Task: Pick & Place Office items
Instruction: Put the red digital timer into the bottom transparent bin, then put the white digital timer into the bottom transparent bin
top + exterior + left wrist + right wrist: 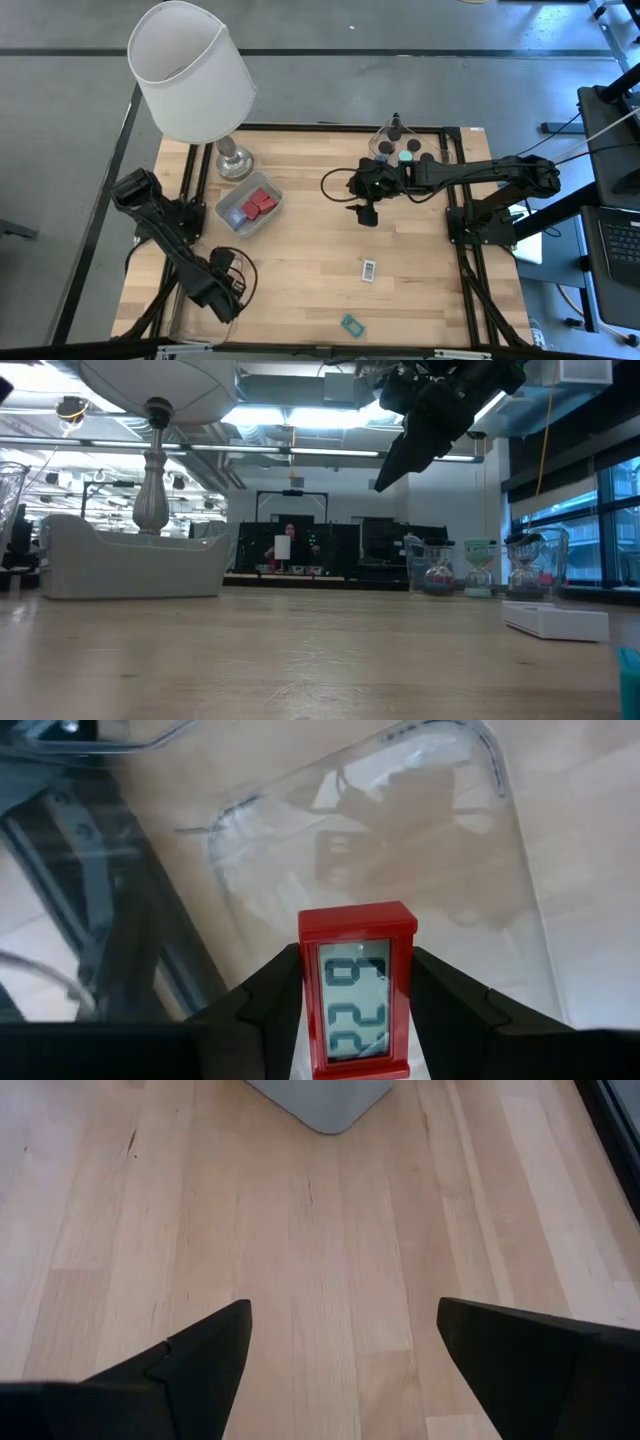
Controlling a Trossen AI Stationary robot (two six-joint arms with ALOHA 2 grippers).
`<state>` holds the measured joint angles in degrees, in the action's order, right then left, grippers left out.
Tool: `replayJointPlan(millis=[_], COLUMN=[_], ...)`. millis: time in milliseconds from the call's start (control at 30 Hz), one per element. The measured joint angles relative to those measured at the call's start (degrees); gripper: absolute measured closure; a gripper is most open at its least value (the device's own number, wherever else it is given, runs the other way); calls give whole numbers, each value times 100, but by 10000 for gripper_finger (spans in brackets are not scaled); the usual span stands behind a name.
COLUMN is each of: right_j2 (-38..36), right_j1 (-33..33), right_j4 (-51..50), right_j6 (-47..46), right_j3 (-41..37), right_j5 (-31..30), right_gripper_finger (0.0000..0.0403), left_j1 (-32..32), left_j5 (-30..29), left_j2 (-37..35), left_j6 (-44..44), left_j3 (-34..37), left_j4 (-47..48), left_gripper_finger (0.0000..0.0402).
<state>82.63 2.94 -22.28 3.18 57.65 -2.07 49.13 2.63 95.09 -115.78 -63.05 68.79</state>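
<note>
Step in hand: sorting, partway through. The left tool (355, 1010) is clamped on a red block with a digit display (357, 990), one finger against each side of its red frame. In the left wrist view it hangs over a clear plastic tray (500, 840) whose floor looks bare. From above, the left arm sits at the bench's near left corner, so this tray is probably not the one beside the lamp.

The right tool (366, 212) hovers above the middle of the bench (300, 270), fingers spread wide with nothing between them; bare wood and a corner of the grey tray show in its wrist view.

Already placed, by the look of it: red blocks (258, 203) in the tray near the lamp (190, 70), and dark round caps (405, 152) in the tray at the far right. Loose on the wood: a white-labelled bit (368, 269) and a teal bit (351, 323), both nearer the front edge.

Next move, my judgement: the left tool lowers and releases the block into the tray beneath it, or carries it to the other reds. The right tool needs to travel toward the front edge, line up over the white-labelled bit and descend.

Hard to make out:
- The left tool and its block are not distinguishable in the high view; the arm covers them.
- Height of the block above the tray floor: cannot tell.
- Cap count and top colours are too small to settle.
</note>
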Motion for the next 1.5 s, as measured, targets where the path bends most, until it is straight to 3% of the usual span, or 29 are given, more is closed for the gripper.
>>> replayJointPlan(millis=[233, 1100, 1300, 1500], right_j2=[0, 0, 0, 0], right_j1=[0, 0, -6, -19], right_j4=[0, 0, -2, -394], right_j6=[-5, -37, -574, -877], right_j3=[0, 0, 0, 0], right_j5=[0, 0, 20, 768], right_gripper_finger=[81, 81, 81, 81], left_j1=[-3, -3, -90, -91], left_j5=[-7, -47, 663, 570], left_j2=[13, 13, 11, 11], left_j6=[39, -213, -117, -42], left_j3=[405, 458, 423, -74], left_j4=[-593, -584, -572, -363], left_gripper_finger=[247, 203, 188, 202])
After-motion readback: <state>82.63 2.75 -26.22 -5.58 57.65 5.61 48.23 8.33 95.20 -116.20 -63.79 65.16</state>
